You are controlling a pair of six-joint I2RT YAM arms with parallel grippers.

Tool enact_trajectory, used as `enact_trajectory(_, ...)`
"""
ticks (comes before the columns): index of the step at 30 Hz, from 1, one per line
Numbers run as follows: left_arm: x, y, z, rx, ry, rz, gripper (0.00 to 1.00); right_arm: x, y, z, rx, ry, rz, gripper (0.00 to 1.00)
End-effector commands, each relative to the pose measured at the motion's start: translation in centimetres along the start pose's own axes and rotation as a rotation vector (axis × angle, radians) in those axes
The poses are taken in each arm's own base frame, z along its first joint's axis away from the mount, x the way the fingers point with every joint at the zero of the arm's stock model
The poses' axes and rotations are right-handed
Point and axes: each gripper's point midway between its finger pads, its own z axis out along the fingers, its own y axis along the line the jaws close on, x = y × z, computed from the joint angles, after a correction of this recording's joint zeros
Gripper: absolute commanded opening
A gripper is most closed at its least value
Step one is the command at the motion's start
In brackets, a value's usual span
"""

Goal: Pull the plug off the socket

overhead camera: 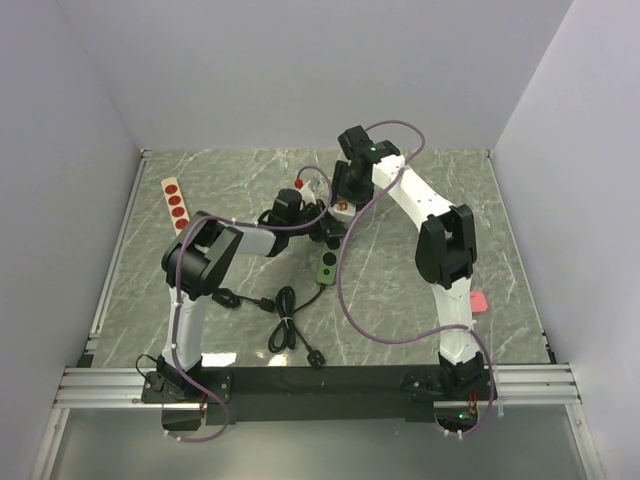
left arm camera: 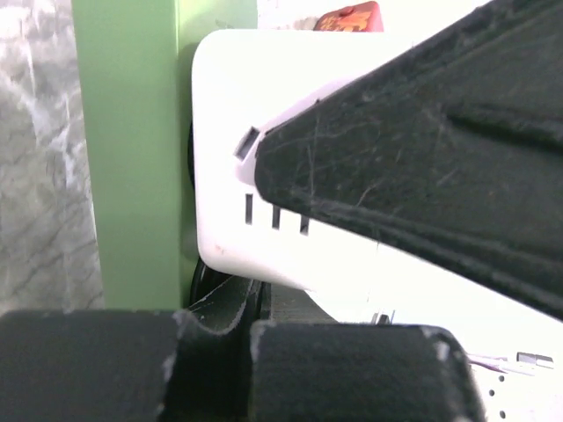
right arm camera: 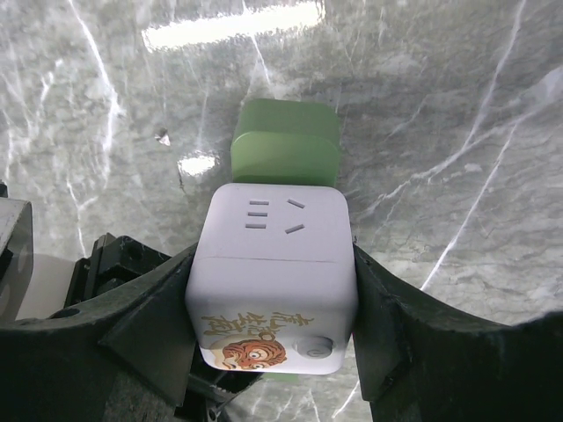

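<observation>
With my right gripper (right arm camera: 273, 294) pinching the white cube (right arm camera: 274, 251) at centre and my left gripper (left arm camera: 251, 360) pressed together, I fear the green strip (right arm camera: 286, 145) above may lift along if nothing pins it.

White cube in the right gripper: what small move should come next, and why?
Probably pull the white cube straight away from the green strip with the right gripper: its fingers clamp both sides, and the cube sits against the strip.
</observation>
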Motion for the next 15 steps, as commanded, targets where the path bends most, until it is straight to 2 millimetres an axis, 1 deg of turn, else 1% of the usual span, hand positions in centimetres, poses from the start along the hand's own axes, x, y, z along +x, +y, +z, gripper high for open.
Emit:
enact_trajectory(1, 8.4, 16.9, -4.0, -0.514, 0.157, -0.18, 0.01, -6.4, 2.0, -11.9, -0.151, -0.269, 0.005, 0.0)
enact_trajectory(2, 8.3, 16.4, -3.9, -0.494, 0.157, -0.179, 0.01, -6.3, 1.9, -11.7, -0.147, -0.264, 0.002, 0.0)
enact_trajectory(4, 7.1, 14.4, -3.9, -0.45, 0.127, -0.158, 0.01, -6.0, 1.5, -10.6, -0.133, -0.244, 0.003, 0.0)
enact_trajectory(6, 6.2, 12.4, -3.9, -0.407, 0.104, -0.14, 0.01, -5.8, 1.4, -9.9, -0.128, -0.236, 0.003, 0.0)
enact_trajectory(7, 5.0, 9.9, -3.9, -0.364, 0.077, -0.105, 0.01, -5.5, 1.2, -9.5, -0.124, -0.227, 0.004, 0.0)
enact_trajectory(8, 4.5, 8.5, -4.0, -0.342, 0.067, -0.086, 0.01, -5.5, 1.1, -9.2, -0.123, -0.223, 0.007, 0.0)
enact_trajectory(9, 3.4, 5.3, -4.1, -0.286, 0.04, -0.043, 0.01, -5.4, 1.2, -9.0, -0.124, -0.221, 0.008, 0.0)
enact_trajectory(11, 2.6, 2.1, -4.4, -0.239, 0.012, 0.003, 0.01, -5.4, 1.2, -8.8, -0.122, -0.218, 0.008, 0.0)
enact_trajectory(12, 1.9, -0.7, -4.6, -0.197, -0.011, 0.047, 0.01, -5.5, 1.2, -8.8, -0.123, -0.22, 0.009, 0.0)
enact_trajectory(14, 1.5, -2.8, -4.9, -0.164, -0.027, 0.081, 0.01, -5.5, 1.2, -8.7, -0.12, -0.22, 0.008, 0.0)
enact_trajectory(15, 1.3, -4.2, -5.2, -0.136, -0.038, 0.099, 0.01, -5.5, 1.1, -8.7, -0.119, -0.22, 0.008, 0.0)
